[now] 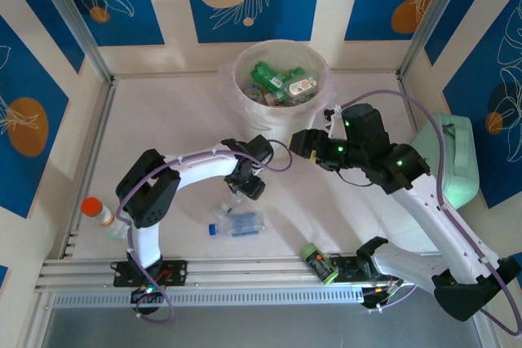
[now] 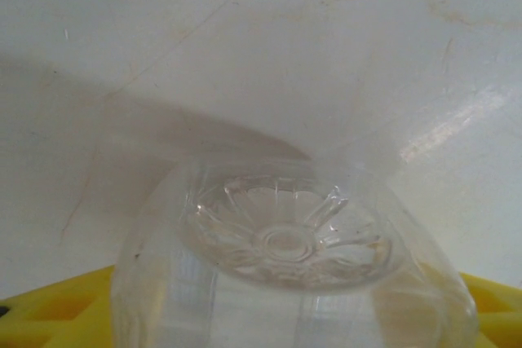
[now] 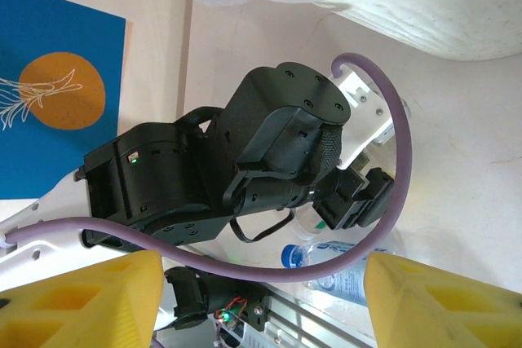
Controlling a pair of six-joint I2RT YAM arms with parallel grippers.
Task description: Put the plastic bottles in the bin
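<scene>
In the left wrist view the ribbed base of a clear plastic bottle point(image 2: 285, 242) sits between the yellow fingers point(image 2: 57, 309) of my left gripper point(image 2: 277, 319), which is closing on it. From above, my left gripper point(image 1: 247, 179) hangs over the table's middle, below the bin point(image 1: 245, 91). This cream-white bin has a clear liner and holds several green and clear bottles point(image 1: 277, 81). My right gripper point(image 1: 304, 143) is open and empty just right of the bin's base. Its yellow fingers point(image 3: 81, 299) stand wide apart. A blue-capped bottle point(image 1: 238, 225) point(image 3: 342, 270) lies on the table.
A green bottle point(image 1: 320, 263) lies by the near rail. An orange-capped bottle point(image 1: 99, 213) rests at the left edge. A mint-green case point(image 1: 457, 160) stands at the right wall. The left arm's purple cable point(image 3: 391, 201) crosses in front of my right gripper.
</scene>
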